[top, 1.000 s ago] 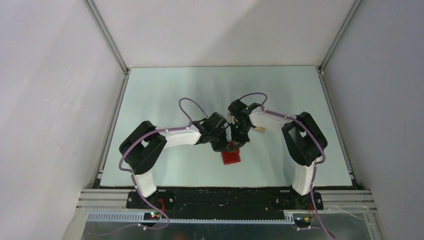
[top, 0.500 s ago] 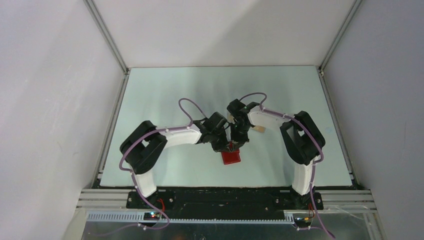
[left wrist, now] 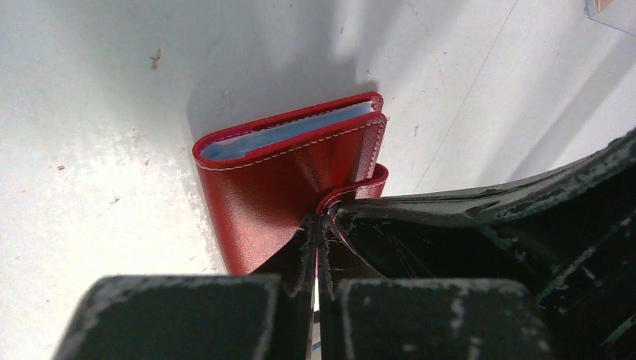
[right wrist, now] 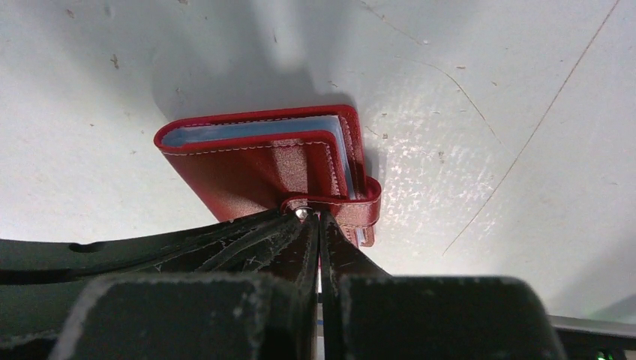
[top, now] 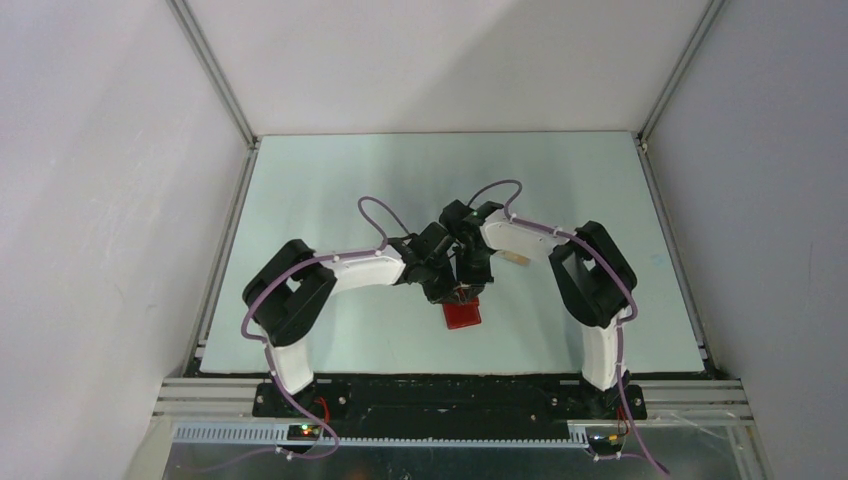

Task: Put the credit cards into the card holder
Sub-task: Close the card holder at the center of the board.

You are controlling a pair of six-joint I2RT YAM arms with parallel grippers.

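Left wrist | card holder (left wrist: 277,180) folded on counter (left wrist: 90,112) | we see left end effector (left wrist: 316,247) and right end effector (right wrist: 315,225) clenched at its closing tab (right wrist: 352,206) | risk, we judge: tips slip off, holder skids

Pale scuffed table (top: 330,180), red card holder (top: 463,317) resting on it, tan credit cards (top: 518,259) nearby

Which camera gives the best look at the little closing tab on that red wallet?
The right wrist view: the closing tab loops around the edge of the red wallet, its metal snap visible. The left wrist view shows only part of the tab; from above, the arms hide it.
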